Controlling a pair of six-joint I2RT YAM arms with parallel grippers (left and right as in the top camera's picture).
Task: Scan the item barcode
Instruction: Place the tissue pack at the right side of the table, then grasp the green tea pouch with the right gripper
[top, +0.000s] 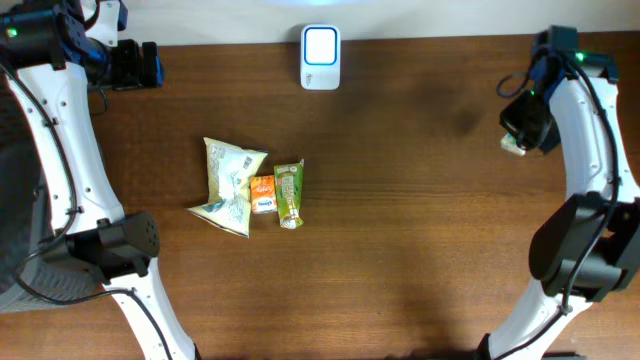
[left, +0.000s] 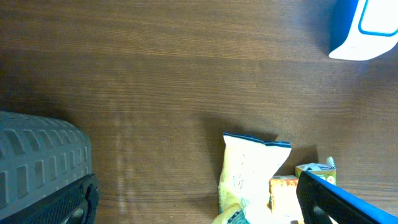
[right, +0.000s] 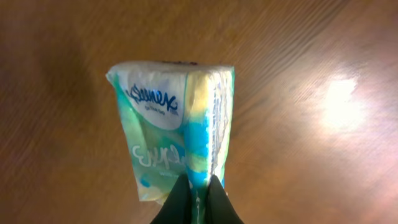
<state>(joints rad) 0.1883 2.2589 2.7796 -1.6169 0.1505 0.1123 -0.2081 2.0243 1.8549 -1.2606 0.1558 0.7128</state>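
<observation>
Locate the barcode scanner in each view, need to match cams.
Overhead: scanner at top centre, by the table's far edge.
Left wrist: scanner in the top right corner, cut off by the frame.
Right wrist: not in it; only the Kleenex pack pinched in the right tool.
Shared landmark: the pale snack bag shows in overhead and left wrist; the right wrist shares only the wooden table.

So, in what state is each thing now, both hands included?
left hand: open, empty
right hand: shut on the tissue pack
tissue pack: held at one end
scanner: untouched
snack bag: lying flat, free
orange box: lying between bag and pouch
green pouch: lying flat, free
</observation>
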